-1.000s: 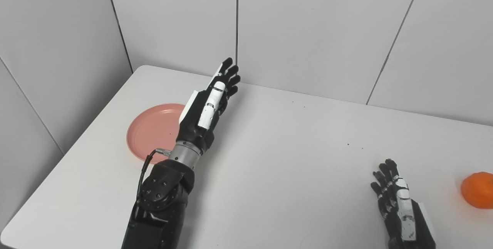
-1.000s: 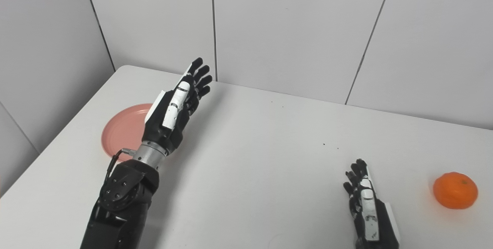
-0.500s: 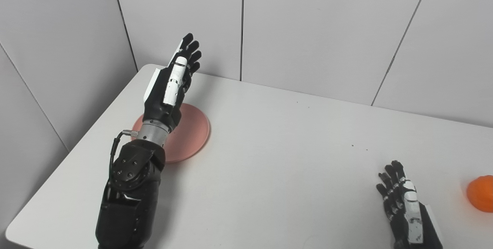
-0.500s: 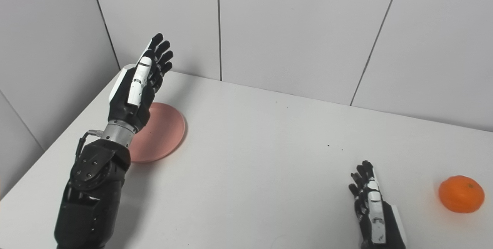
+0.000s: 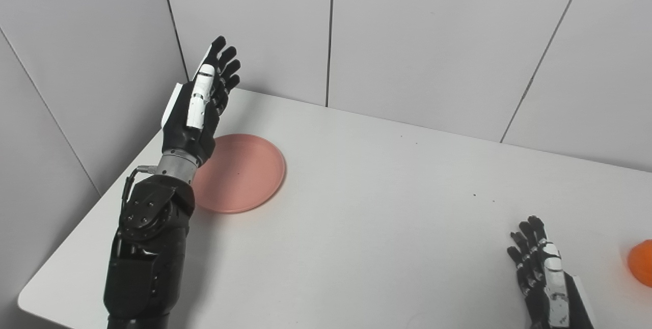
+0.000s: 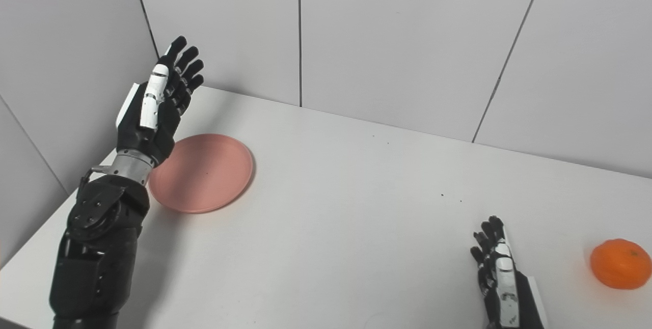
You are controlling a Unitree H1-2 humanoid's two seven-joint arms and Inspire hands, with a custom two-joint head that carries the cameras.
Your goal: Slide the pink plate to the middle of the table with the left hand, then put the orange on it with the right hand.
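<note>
The plate [image 6: 201, 173] is a uniform salmon pink, and the orange [image 6: 620, 263] is a saturated orange with a small dark stem mark on top. The left robot hand [image 6: 153, 110] and the right robot hand [image 6: 501, 280] are both black with white panels along the thumb and back. The tabletop [image 6: 346, 201] is plain white with a few small dark specks, and the wall panels [image 6: 397, 38] behind it are light grey with thin dark seams.

Bright, even overhead light; soft shadows, sharp focus, no glare.
</note>
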